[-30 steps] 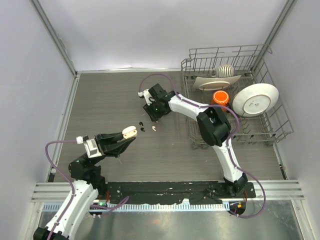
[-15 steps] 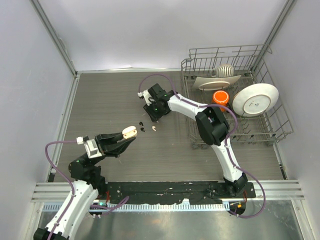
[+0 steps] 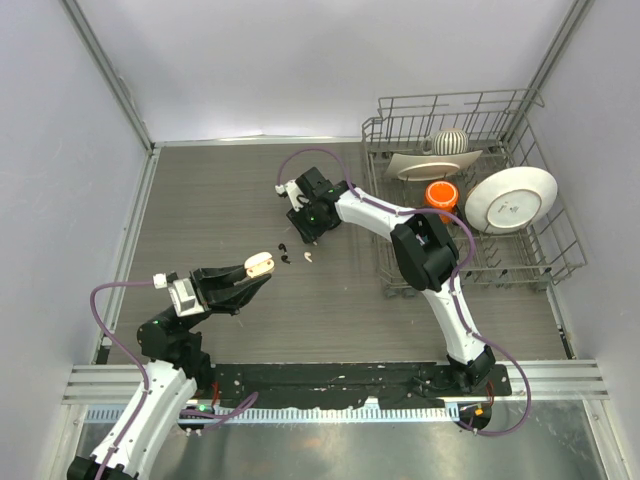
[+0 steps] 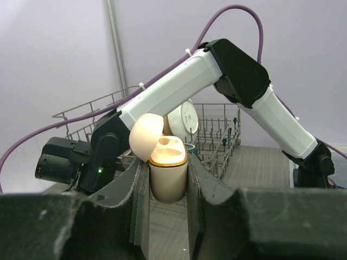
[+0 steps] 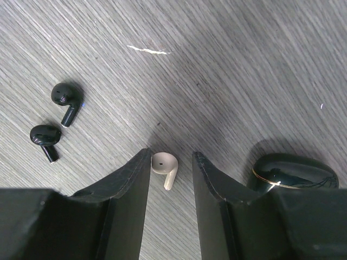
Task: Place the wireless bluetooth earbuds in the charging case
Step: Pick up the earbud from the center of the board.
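Right jaws spread over white earbud [image 5: 164,165], nothing closed yet
Our right gripper [image 5: 171,158] brackets it, lower centre of the wrist view; left gripper [image 4: 167,164] pinches the open charging case [image 4: 168,183] mid-frame. We see almost no motion over the last second: aligned, grasp pending.

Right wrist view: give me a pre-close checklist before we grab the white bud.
1. Centring: white earbud lies between the fingers of the right gripper: ok.
2. Opening: right gripper open, with a gap only on the right side of the bud: ok.
3. Neighbours: black earbuds lie well outside the fingers: ok.
4. Clearance: black case lies close beside one finger: cannot tell.
5. Target: white charging case upright in the left gripper, lid open: ok.
6. Free slot in the case: cannot tell.
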Available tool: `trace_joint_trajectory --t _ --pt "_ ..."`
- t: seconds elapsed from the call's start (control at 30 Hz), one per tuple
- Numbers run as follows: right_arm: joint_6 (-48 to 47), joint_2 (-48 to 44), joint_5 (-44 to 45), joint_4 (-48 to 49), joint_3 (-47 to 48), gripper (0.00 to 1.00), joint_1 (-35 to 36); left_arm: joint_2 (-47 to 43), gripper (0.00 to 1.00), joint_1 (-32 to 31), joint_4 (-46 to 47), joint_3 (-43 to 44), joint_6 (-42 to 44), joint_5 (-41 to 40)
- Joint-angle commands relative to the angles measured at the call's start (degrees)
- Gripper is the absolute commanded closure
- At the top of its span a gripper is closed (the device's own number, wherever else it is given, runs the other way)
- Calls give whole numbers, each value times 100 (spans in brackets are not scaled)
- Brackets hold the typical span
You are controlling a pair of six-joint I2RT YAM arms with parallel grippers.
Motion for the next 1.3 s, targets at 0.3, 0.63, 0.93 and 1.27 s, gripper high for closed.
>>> trace_joint_trajectory --t 0.3,0.63,0.93,1.27 --pt "-12 -74 21 -142 -57 56 27 -87 100 -20 -16 107 123 -97" --pt "-39 -109 30 -124 -154 59 45 -16 100 -20 10 134 123 -62" --pt "-57 -101 74 -116 -233 69 53 -16 100 -11 1 143 131 -62" --pt "172 -259 135 -1 -382 73 53 -113 100 -11 -51 125 105 -132"
